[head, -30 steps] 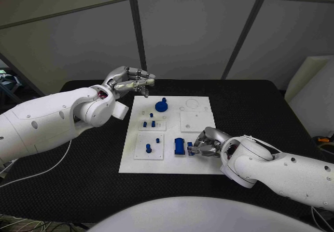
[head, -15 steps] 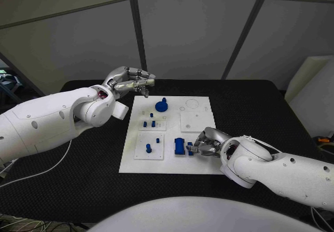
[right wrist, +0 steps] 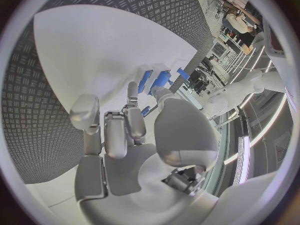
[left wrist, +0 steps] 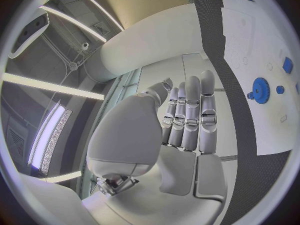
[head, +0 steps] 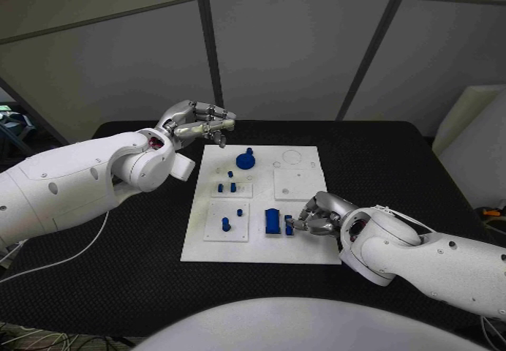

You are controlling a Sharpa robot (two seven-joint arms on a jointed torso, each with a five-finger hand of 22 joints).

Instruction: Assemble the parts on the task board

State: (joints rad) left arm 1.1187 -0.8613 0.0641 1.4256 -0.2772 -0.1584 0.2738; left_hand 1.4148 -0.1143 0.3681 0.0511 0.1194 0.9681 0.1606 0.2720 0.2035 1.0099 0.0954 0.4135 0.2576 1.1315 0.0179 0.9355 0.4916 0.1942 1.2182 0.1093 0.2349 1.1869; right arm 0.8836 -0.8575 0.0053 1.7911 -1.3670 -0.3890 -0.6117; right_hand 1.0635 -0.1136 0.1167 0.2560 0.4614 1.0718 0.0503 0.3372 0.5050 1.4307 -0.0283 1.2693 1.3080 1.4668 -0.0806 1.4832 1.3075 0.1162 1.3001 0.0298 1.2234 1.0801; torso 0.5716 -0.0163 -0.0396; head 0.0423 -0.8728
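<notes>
The right hand (head: 319, 214) has eased back a little toward its own arm over the last second. Its curled fingertips now sit just at the small blue piece (head: 288, 227), no longer over it. That piece stays where it was, close beside the tall blue block (head: 272, 221). Whether the fingertips grip it or only touch it I cannot tell (they hide the contact). I judge that this piece is the one being worked at the board's near edge, either just seated and about to be let go, or just being taken up.

By count there is one task board (head: 264, 248) and two hands. On the board I count eight blue parts, as far as the head view resolves them:

- **At the right hand's fingertips:** the small piece and the tall block, two.
- **Beyond the block, away from that hand:** two short pegs (head: 224, 225) on a raised square.
- **Farther on, toward the left hand:** three short pegs (head: 219, 188) on a second square.
- **Farthest, just short of the left hand:** one round toothed knob (head: 245, 159).

The left hand (head: 197, 119) has not moved. It hangs over the board's far corner with its fingers stretched out side by side and nothing in them.
</notes>
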